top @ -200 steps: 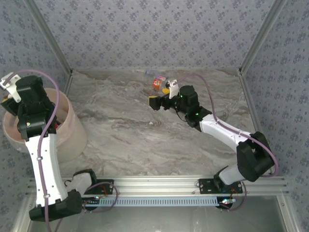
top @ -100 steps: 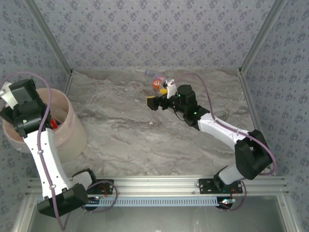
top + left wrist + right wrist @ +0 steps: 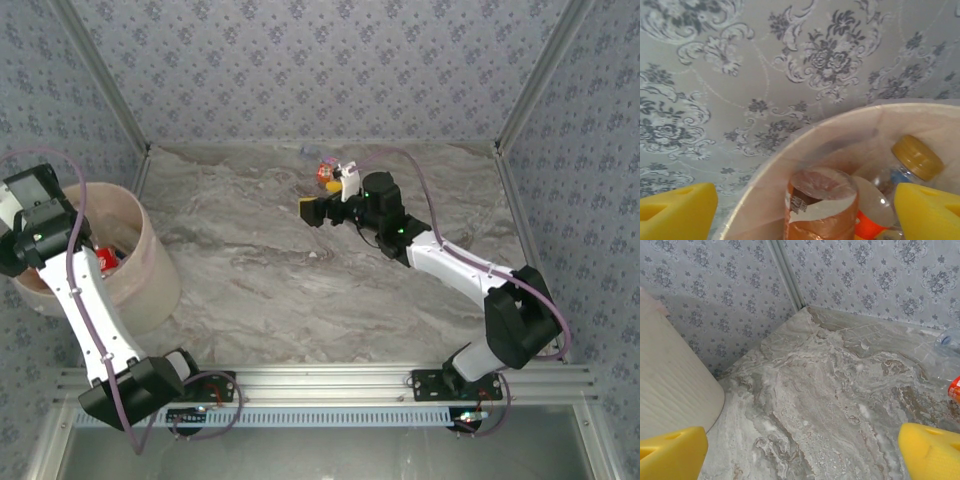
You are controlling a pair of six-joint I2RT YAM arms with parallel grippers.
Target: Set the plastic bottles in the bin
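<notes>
The left end effector [image 3: 805, 214] hung wide open and empty over bottles [image 3: 821, 200] in the bin [image 3: 790, 145]; the right end effector [image 3: 800, 450] gaped empty above the worktop [image 3: 830, 390].

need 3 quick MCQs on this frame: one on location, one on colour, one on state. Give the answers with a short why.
1. Where does the bin stand on the table?
A) left edge, by the left arm
B) far right corner
C) centre

2. What colour is the bottle cap inside the bin?
A) green
B) mustard yellow
C) black

3. How is the right gripper?
A) shut on a bottle
B) shut, holding nothing
C) open, holding nothing

Answers:
1 A: the top view shows it at the left edge, under the left arm.
2 B: the left wrist view shows it mustard yellow.
3 C: its yellow pads stand far apart over bare table.
</notes>
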